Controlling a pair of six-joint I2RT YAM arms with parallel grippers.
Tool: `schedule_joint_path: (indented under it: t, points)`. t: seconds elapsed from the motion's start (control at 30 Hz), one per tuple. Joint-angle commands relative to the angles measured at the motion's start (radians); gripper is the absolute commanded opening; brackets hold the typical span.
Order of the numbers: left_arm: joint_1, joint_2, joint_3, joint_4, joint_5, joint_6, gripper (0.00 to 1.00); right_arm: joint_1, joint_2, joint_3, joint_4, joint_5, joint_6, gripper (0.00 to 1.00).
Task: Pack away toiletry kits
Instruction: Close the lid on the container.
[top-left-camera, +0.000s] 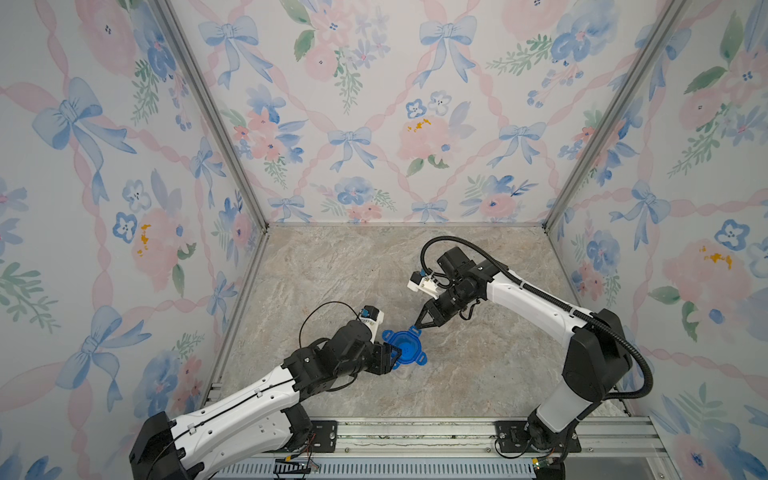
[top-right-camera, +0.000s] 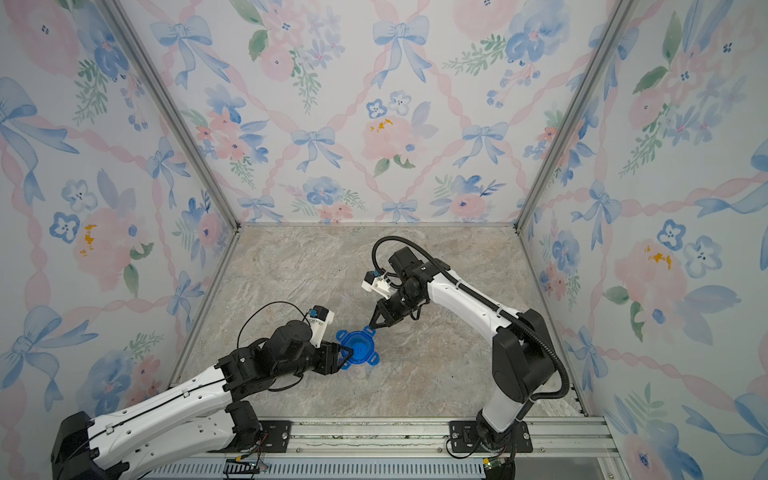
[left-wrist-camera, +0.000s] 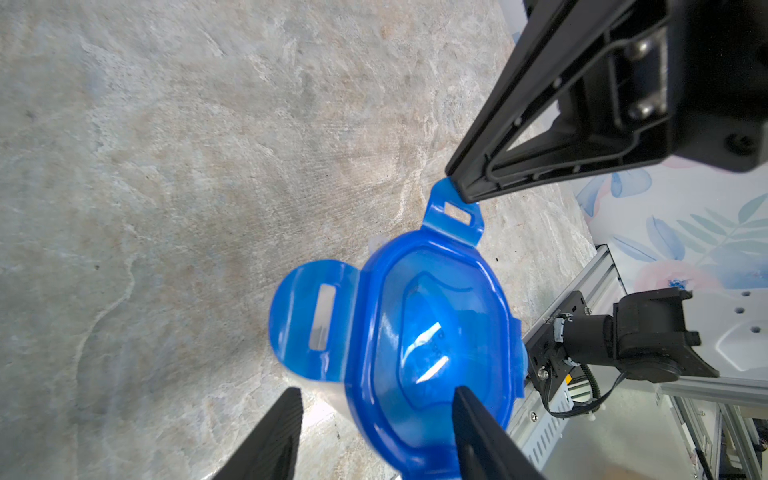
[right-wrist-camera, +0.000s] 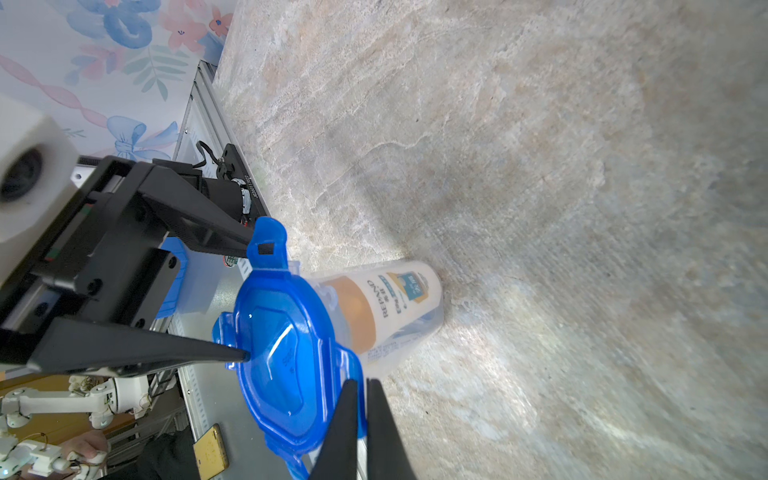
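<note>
Fingers of the left hand (left-wrist-camera: 374, 419) stand spread, straddling the near rim of the blue lid (top-left-camera: 403, 348), one tip over the lid's top and the other outside it; whether they press on it I cannot tell. Opposite, across the lid, the right hand (top-left-camera: 417, 327) has its fingers nearly pressed together, their tips at the raised clip tab (left-wrist-camera: 455, 214) on the lid's far side; whether they pinch the tab or only push it is not clear.

Under the lid stands the translucent cup (right-wrist-camera: 419, 324) on the stone-patterned surface (top-left-camera: 353, 270). Through the cup's wall the right wrist view shows a white tube with an orange band (right-wrist-camera: 353, 309) and blue print (right-wrist-camera: 409, 286), so the toiletry kits appear packed inside.

Two tabs beside the left hand still stick out flat or upward, unlatched. By my judgement packing is done and the lid seated; clipping the tabs down remains.
</note>
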Motion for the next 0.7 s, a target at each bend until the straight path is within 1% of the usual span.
schedule_joint_path:
  t: [0.0, 0.07, 0.2, 0.27, 0.33, 0.47, 0.5, 0.57, 0.67]
  points:
    - [-0.002, 0.012, -0.030, -0.024, -0.002, 0.020, 0.58, -0.001, -0.025, -0.020, -0.004, -0.014, -0.015, 0.14]
    - [-0.003, 0.004, -0.048, -0.025, 0.004, 0.010, 0.57, 0.001, -0.058, -0.021, -0.001, -0.018, -0.019, 0.20]
    - [-0.002, -0.018, -0.075, -0.027, 0.011, -0.005, 0.54, 0.000, -0.081, -0.019, 0.017, -0.035, -0.010, 0.27]
    - [-0.002, -0.022, -0.084, -0.027, 0.011, -0.006, 0.53, 0.001, -0.083, -0.011, 0.019, -0.035, -0.005, 0.33]
    - [-0.002, -0.022, -0.086, -0.026, 0.006, -0.006, 0.52, -0.002, -0.083, -0.001, 0.013, -0.017, -0.002, 0.35]
    - [-0.002, -0.019, -0.085, -0.027, 0.007, -0.003, 0.52, -0.003, -0.120, 0.049, -0.033, 0.104, -0.008, 0.34]
    - [-0.002, -0.020, -0.085, -0.026, 0.006, -0.003, 0.52, -0.002, -0.135, 0.056, -0.038, 0.115, -0.010, 0.33]
    - [-0.002, -0.020, -0.086, -0.028, 0.006, -0.003, 0.51, 0.002, -0.152, 0.063, -0.048, 0.100, -0.005, 0.31]
    - [-0.002, -0.014, -0.084, -0.027, 0.004, -0.002, 0.50, 0.022, -0.131, 0.064, -0.073, 0.083, -0.013, 0.26]
